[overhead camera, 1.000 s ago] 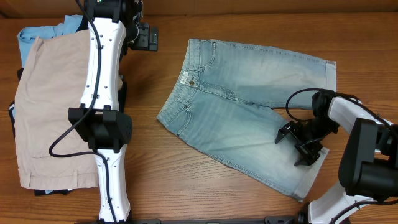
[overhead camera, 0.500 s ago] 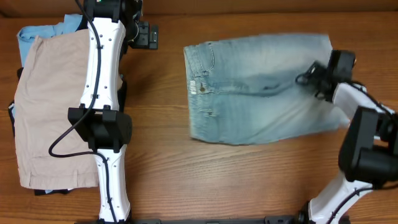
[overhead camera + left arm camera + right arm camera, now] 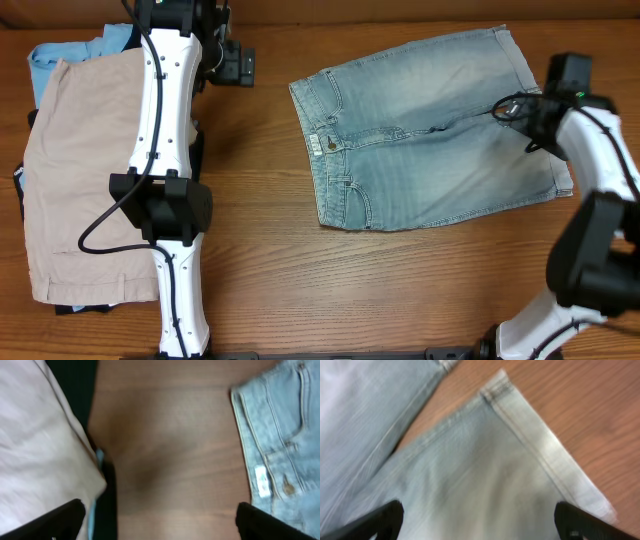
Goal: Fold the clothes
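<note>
Your denim shorts [image 3: 430, 130] lie flat on the counter [image 3: 300, 290], right of centre, waistband toward the left arm. Your right claw [image 3: 480, 520] hangs spread wide over a leg hem. Your left claw [image 3: 161, 522] gapes empty above bare wood beside the waistband.

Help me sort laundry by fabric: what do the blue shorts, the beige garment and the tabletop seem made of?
Blue shorts: denim, probably cotton, with a faded matte wash; pale streaks and topstitched seams show.
Beige garment: likely cotton twill, smooth and matte; the weave is too fine to confirm.
Tabletop: wood or wood-look laminate with a slight sheen; grain lines are visible.
</note>
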Motion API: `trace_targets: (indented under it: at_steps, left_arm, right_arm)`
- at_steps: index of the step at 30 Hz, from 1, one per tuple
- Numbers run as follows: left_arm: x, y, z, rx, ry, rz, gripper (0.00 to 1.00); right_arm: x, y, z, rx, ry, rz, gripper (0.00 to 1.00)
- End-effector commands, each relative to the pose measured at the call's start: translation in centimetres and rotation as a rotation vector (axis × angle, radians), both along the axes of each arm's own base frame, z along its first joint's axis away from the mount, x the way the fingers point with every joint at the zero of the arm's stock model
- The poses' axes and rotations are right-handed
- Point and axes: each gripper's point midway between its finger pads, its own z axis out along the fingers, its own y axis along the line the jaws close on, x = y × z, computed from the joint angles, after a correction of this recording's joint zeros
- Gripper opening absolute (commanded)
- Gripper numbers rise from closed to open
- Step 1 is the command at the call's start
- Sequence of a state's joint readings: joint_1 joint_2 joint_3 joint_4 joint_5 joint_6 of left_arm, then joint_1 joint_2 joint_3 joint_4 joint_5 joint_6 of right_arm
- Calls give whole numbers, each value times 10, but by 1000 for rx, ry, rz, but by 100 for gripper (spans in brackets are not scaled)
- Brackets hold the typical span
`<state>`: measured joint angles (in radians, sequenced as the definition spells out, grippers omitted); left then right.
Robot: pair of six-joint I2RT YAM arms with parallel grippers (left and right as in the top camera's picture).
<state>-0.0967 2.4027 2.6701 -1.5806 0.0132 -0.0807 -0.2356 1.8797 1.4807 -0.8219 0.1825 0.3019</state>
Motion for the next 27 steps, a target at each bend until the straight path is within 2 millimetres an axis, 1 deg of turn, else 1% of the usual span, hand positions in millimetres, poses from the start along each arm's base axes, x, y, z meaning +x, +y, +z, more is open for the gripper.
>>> trace_targets:
  at_steps: [1,3,4,6,8,10,13,16,18,20,22,24,27]
  left_arm:
    - [-19,-35,16,-95,23,-27,93]
    - [-31,-53,5,-113,86,-54,90]
    - [-37,-61,-2,-111,116,-56,90]
    - [-48,-78,-17,-102,174,-72,89]
    - [-59,-96,-34,-78,221,-89,84]
    - [-71,-108,-51,-25,266,-94,76]
    - [-89,-123,-75,53,316,-92,74]
    - [-109,-142,-93,57,369,-123,72]
    - [-120,-155,-101,52,387,-171,67]
    - [-125,-165,-102,48,368,-209,67]
    - [-130,-174,-100,39,335,-234,67]
    - [-137,-177,-96,32,307,-250,68]
    - [-149,-171,-98,23,295,-236,70]
  right_arm:
    - [-5,0,81,35,-162,-81,100]
    - [-20,3,90,75,-157,-103,100]
    - [-26,4,92,94,-150,-107,100]
    - [-37,4,90,127,-123,-118,100]
    - [-48,0,85,156,-87,-139,100]
    - [-56,-6,80,167,-58,-165,100]
    - [-64,-14,78,171,-40,-194,100]
    - [-70,-25,77,172,-39,-225,100]
    - [-73,-33,77,172,-40,-246,100]
    - [-76,-37,77,171,-39,-259,100]
    - [-78,-41,77,171,-38,-268,100]
    - [-81,-45,76,172,-36,-279,100]
    - [-82,-47,75,172,-33,-286,100]
